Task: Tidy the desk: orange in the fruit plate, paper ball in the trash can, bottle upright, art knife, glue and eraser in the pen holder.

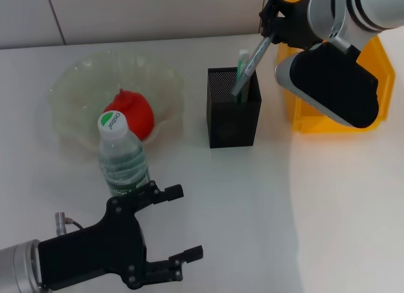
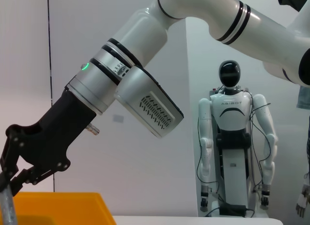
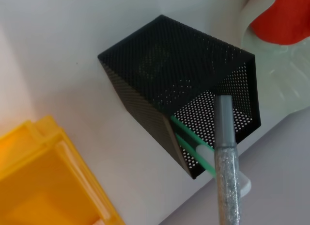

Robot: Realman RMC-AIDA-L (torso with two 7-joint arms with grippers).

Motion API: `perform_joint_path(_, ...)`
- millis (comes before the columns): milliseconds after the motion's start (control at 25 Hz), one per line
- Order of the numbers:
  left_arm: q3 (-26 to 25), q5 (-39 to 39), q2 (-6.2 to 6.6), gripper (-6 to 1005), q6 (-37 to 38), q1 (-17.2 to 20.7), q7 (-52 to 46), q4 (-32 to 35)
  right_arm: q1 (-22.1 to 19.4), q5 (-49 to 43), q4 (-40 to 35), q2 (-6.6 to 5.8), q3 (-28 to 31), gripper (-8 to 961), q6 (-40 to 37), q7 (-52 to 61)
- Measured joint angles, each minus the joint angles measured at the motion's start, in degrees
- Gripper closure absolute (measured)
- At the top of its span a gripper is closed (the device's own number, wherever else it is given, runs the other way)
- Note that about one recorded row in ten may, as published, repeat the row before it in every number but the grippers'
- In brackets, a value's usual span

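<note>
Fruit plate: a wide, shallow, translucent pale-green glass fruit plate with a ruffled rim sits at the far left of the white desk; its edge also shows in the right wrist view.
In the fruit plate: the round red-orange orange lies inside it, toward the near right side; a part of it shows in the right wrist view.
Bottle: the small clear plastic bottle with a green label and a green-topped white cap stands upright just in front of the fruit plate.
Pen holder: the tall square black metal-mesh pen holder stands upright between the fruit plate and the bin; the right wrist view looks down into its mouth.
In the pen holder: a green-and-white stick-like item leans inside, its top above the rim.
Grey glitter stick: a slim grey tube with a glittery body is tilted, its lower end dipping into the pen holder's mouth.
Right gripper: the right gripper is clenched on the upper end of the grey stick, above and behind the pen holder.
Trash can: the translucent orange-yellow straight-sided trash can stands right of the pen holder, largely behind the right arm; what it holds cannot be told.
Left gripper: the left gripper hangs near the front left of the desk, close to the bottle, fingers spread and gripping nothing.
</note>
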Motion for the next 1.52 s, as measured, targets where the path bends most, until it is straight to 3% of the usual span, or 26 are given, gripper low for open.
perform_joint_path(1520,-0.6,-0.63,0.18,139,-0.54,-1.63,0.0,0.12,6.62,0.01,5.97,0.14,0.83,816,-4.77,3.76)
